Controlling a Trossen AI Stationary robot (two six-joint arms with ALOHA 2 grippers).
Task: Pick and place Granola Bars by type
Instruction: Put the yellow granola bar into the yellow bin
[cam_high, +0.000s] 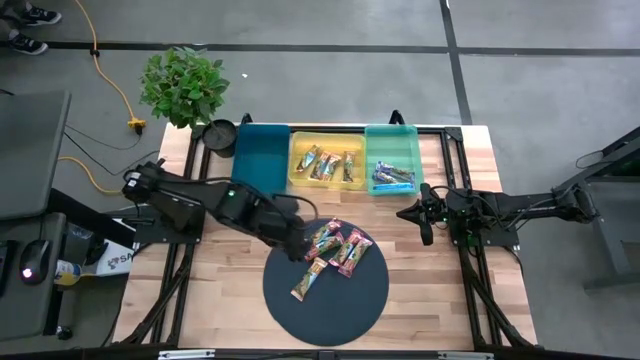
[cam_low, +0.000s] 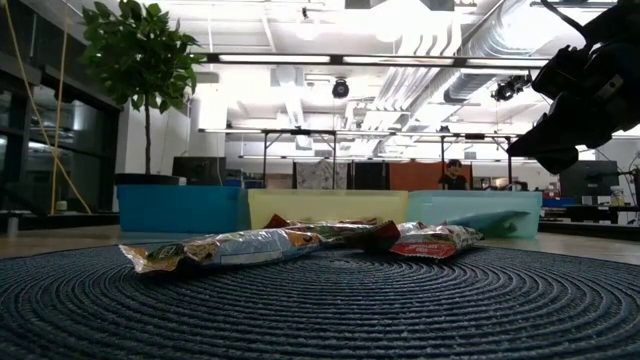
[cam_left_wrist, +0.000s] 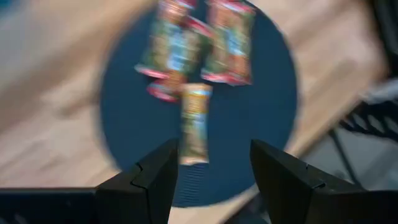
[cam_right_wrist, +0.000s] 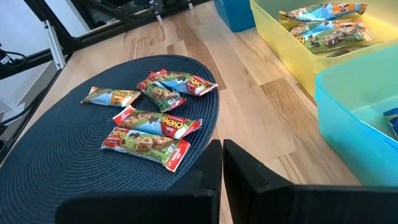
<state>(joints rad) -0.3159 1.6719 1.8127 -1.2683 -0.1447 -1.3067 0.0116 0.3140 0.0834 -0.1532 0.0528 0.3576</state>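
Landmark: dark round mat (cam_high: 325, 290) on the bench (cam_high: 470, 280).

Left hand (cam_high: 297, 249) sits over the mat's rim on the tray-facing left side, fingers (cam_left_wrist: 149, 180) apart, holding nothing.

Right hand (cam_high: 425, 228) is off the mat, over bare bench beside it and just short of the teal tray (cam_high: 392, 158); fingers (cam_right_wrist: 239, 171) pressed together, empty.

Granola Bars: five on the mat (cam_high: 335, 250), pink-red ones bunched, one orange-tan (cam_high: 308, 282) apart nearer the mat's centre. More lie in the yellow tray (cam_high: 327, 163) and blue ones in the teal tray, both beyond the mat.
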